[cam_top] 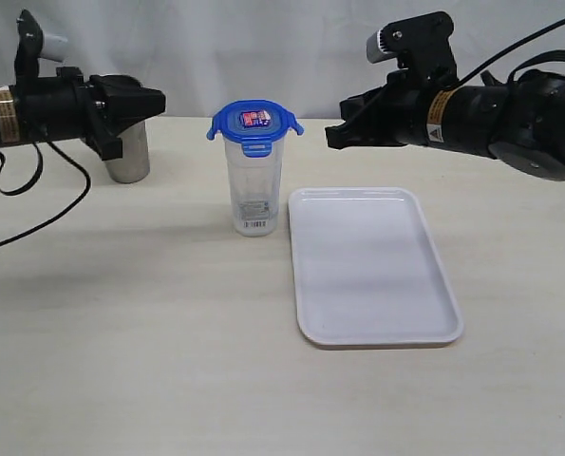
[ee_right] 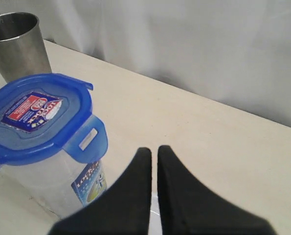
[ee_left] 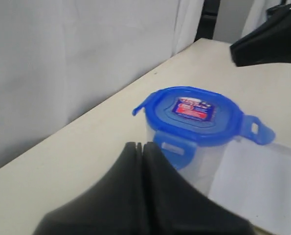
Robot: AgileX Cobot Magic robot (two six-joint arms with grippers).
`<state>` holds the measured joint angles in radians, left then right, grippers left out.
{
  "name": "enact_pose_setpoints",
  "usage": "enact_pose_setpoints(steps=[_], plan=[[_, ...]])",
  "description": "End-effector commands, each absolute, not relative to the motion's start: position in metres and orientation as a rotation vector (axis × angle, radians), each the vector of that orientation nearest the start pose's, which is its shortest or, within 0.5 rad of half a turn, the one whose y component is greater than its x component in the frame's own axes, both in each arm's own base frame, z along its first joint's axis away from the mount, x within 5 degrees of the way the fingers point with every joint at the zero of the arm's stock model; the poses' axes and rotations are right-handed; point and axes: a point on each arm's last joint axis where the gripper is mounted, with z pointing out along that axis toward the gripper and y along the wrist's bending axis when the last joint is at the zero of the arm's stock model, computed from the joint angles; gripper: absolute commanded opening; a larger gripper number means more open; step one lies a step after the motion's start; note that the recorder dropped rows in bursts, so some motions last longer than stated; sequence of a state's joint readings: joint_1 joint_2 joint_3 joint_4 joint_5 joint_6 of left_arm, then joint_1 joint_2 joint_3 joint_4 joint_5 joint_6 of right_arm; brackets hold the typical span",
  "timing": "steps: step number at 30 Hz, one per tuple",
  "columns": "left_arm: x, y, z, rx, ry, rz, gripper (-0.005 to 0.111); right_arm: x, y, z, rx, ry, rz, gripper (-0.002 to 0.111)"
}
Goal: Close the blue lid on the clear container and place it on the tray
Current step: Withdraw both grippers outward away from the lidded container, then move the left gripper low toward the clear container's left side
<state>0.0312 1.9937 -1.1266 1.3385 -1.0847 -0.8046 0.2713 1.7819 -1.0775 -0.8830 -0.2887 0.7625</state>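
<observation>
The clear container (cam_top: 254, 190) stands upright on the table just left of the white tray (cam_top: 372, 266). The blue lid (cam_top: 254, 123) rests on top of it; its side tabs stick outward and the front tab hangs down. The lid (ee_left: 194, 115) and canister also show in both wrist views, lid (ee_right: 35, 115). My left gripper (cam_top: 159, 102) hovers shut to the left of the lid, holding nothing. My right gripper (cam_top: 331, 135) hovers to the right of the lid, its fingers almost together with nothing between them. In their own views they appear as left gripper (ee_left: 142, 145) and right gripper (ee_right: 154, 149).
A tapered steel cup (cam_top: 128, 152) stands behind the left gripper, also seen as the steel cup (ee_right: 18, 44). A white curtain hangs behind the table. The left arm's black cable (cam_top: 35, 204) loops over the table at the left.
</observation>
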Motion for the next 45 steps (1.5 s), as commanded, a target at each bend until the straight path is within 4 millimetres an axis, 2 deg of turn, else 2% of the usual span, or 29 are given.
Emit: enact_pose_setpoints(steps=[1, 7, 14, 16, 19, 21, 23, 24, 27, 29, 36, 45], plan=[[0.377, -0.064, 0.176, 0.914, 1.558, -0.791, 0.000, 0.373, 0.124, 0.230, -0.506, 1.937, 0.330, 0.005], [0.367, -0.066, 0.139, 0.962, 1.574, -0.835, 0.000, 0.372, 0.124, 0.229, -0.506, 1.938, 0.330, 0.005], [0.379, -0.064, 0.090, 0.845, 1.623, -0.875, 0.003, 0.372, 0.124, 0.229, -0.506, 1.938, 0.330, 0.005], [0.380, -0.064, 0.082, 0.870, 1.614, -0.856, 0.013, 0.372, 0.124, 0.229, -0.514, 1.937, 0.327, 0.005], [0.381, -0.068, 0.078, 0.895, 1.598, -0.841, 0.050, 0.372, 0.124, 0.229, -0.518, 1.941, 0.330, 0.005], [0.379, -0.077, 0.076, 0.946, 1.569, -0.832, 0.080, 0.372, 0.124, 0.229, -0.517, 1.939, 0.335, 0.005], [0.379, -0.086, 0.075, 0.954, 1.583, -0.810, 0.096, 0.372, 0.124, 0.229, -0.517, 1.939, 0.335, 0.005], [0.381, -0.090, 0.072, 0.946, 1.616, -0.783, 0.099, 0.372, 0.124, 0.229, -0.514, 1.940, 0.337, 0.005], [0.383, -0.105, 0.066, 0.950, 1.681, -0.699, 0.100, 0.372, 0.124, 0.229, -0.513, 1.941, 0.339, 0.005], [0.382, -0.111, 0.065, 1.003, 1.654, -0.671, 0.100, 0.371, 0.125, 0.228, -0.525, 1.943, 0.338, 0.005], [0.383, -0.127, 0.072, 0.944, 1.589, -0.666, 0.100, 0.371, 0.125, 0.228, -0.522, 1.948, 0.343, 0.005], [0.393, -0.145, 0.053, 0.940, 1.585, -0.706, 0.100, 0.371, 0.125, 0.228, -0.522, 1.948, 0.343, 0.005]])
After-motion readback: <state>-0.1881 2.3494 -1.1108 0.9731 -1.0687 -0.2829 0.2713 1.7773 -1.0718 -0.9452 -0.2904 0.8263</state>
